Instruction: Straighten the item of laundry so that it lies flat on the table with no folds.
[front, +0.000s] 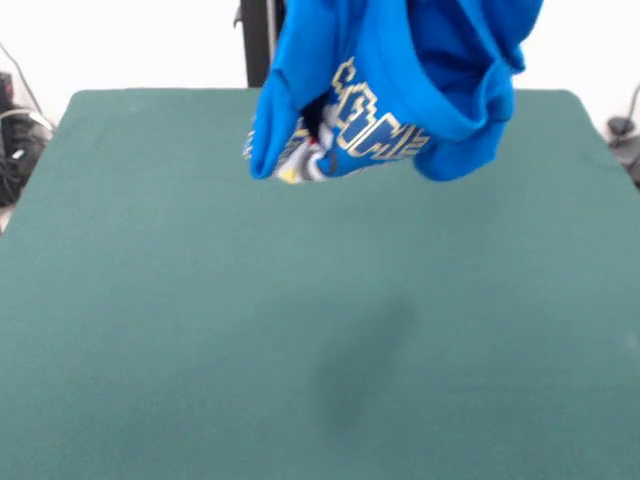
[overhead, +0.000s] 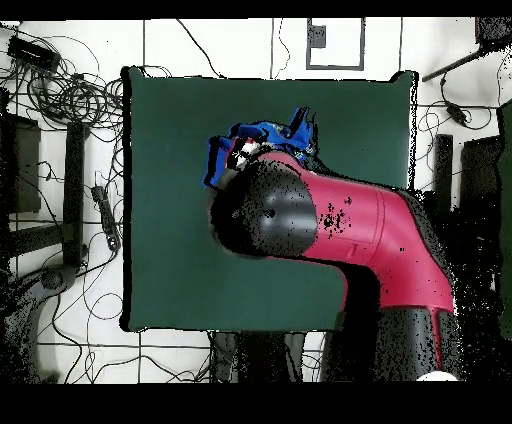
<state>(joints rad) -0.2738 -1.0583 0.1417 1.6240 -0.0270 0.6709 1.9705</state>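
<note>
**Shirt hangs bunched above the cloth**

Nearest, the table (front: 200, 350) lies bare under a faint shadow. Above its far half the item of laundry (front: 385, 95) hangs bunched, clear of the cloth. It looks light, limp and non-slippery; shoulders or hem corners seem the best hold. Its long axis runs vertically, lettering tilted. The shirt hanging from the arm (overhead: 330, 230) shows the gripper is closed on the fabric.

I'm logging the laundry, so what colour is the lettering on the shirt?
Navy block lettering with pale yellow outlines on the bright blue shirt, clearest in the front view.
</note>
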